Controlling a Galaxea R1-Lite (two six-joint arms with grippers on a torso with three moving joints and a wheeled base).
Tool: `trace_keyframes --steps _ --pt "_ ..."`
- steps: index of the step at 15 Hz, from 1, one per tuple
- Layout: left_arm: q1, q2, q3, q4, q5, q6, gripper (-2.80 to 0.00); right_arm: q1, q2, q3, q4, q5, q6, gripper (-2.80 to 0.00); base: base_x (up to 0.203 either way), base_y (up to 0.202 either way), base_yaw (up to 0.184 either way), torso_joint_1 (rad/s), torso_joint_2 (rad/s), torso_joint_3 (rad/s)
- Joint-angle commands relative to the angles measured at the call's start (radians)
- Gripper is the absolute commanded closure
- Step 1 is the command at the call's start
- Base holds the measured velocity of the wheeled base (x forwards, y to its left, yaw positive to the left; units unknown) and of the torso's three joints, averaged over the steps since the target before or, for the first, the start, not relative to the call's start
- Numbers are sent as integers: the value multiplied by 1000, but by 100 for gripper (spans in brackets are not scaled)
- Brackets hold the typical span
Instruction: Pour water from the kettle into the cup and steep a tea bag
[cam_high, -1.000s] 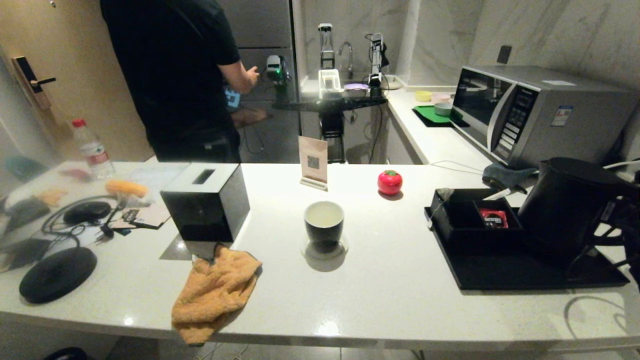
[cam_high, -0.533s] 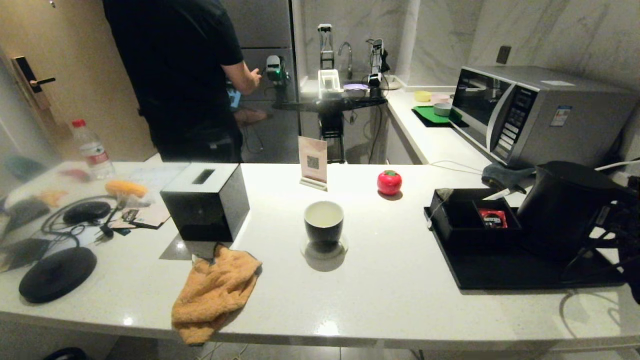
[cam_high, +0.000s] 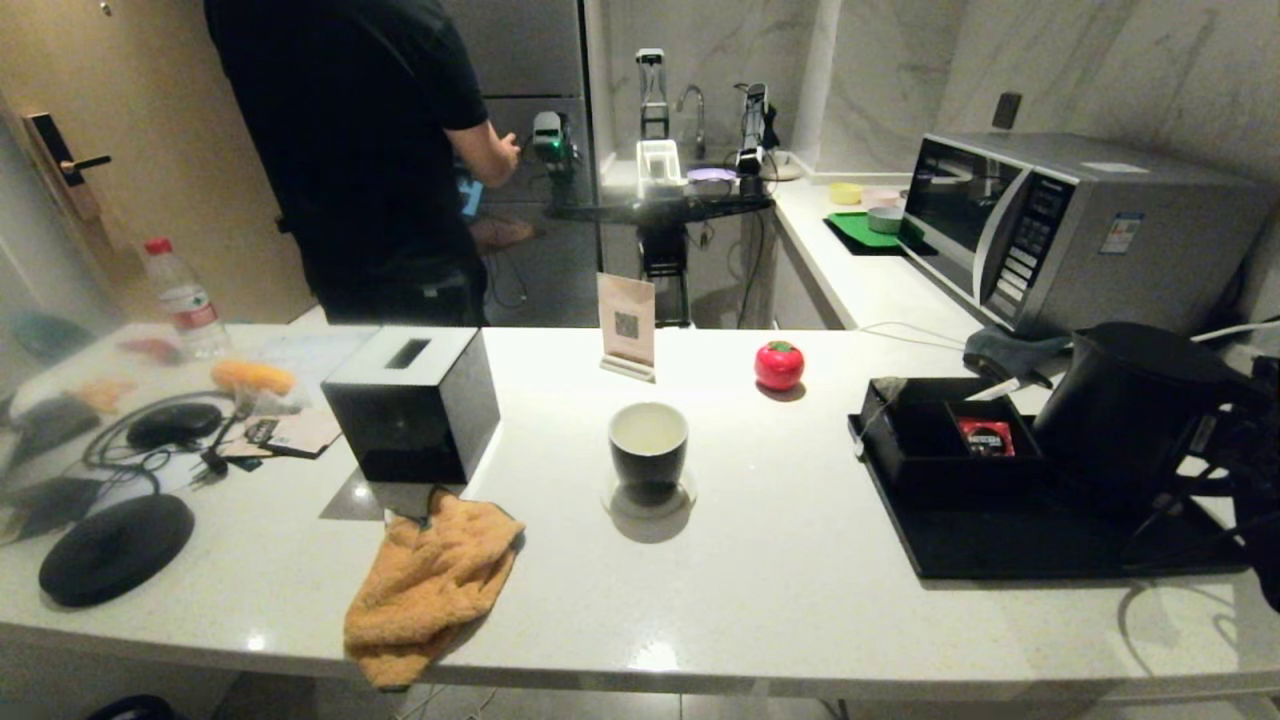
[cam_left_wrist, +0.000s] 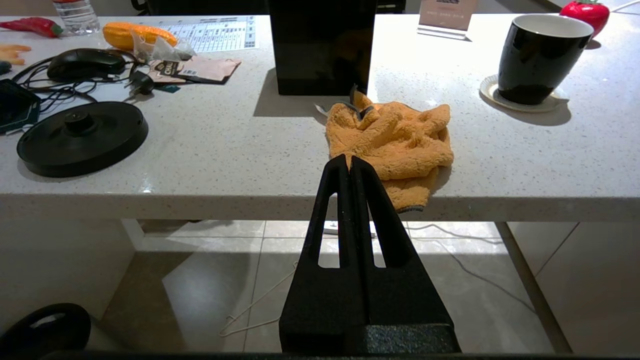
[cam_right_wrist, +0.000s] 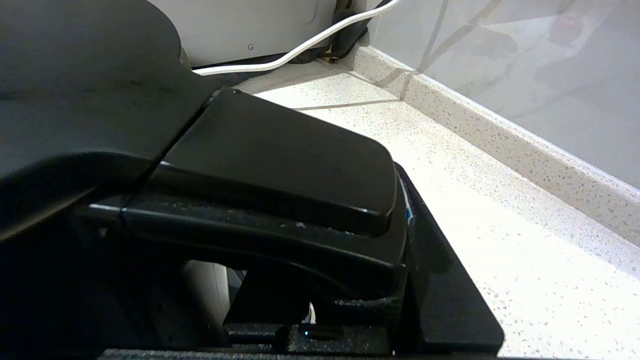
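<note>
The right tool (cam_high: 1235, 440) sits at the surface's right edge, clamped on the loop handle of the kettle (cam_high: 1130, 410); in the right wrist view the handle fills the space between its partly closed jaws. The kettle, matte black and tapering upward, stands on a flat black tray (cam_high: 1000, 545) at the right end of the surface. The left tool (cam_left_wrist: 350, 170) hangs below the front edge, its 2 fingers pressed together and empty. The step in hand looks like the setting down of the kettle. Next, I judge, the right tool must open and let go of the handle. The cup (cam_high: 648, 445) stands mid-surface on a small round coaster. The cup is glossy black outside, white inside, rounded and handleless. The surface is pale speckled stone, smooth and shiny.
</note>
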Motion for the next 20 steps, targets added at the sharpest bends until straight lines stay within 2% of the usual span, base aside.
trace_keyframes --steps 1,2,3,15,20 --pt "0 0 0 0 0 0 0 0 7 1 -12 18 -16 0 0 0 0 0 0 0" --pt "0 0 0 0 1 0 0 0 7 2 -11 28 -18 0 0 0 0 0 0 0" --pt "0 0 0 0 0 0 0 1 7 1 -11 28 -18 -280 0 0 0 0 0 0" --pt "0 0 0 0 0 0 0 0 -35 12 -2 28 -12 -280 0 0 0 0 0 0" --pt "0 0 0 0 0 0 0 0 -103 122 -6 28 -11 -280 0 0 0 0 0 0"
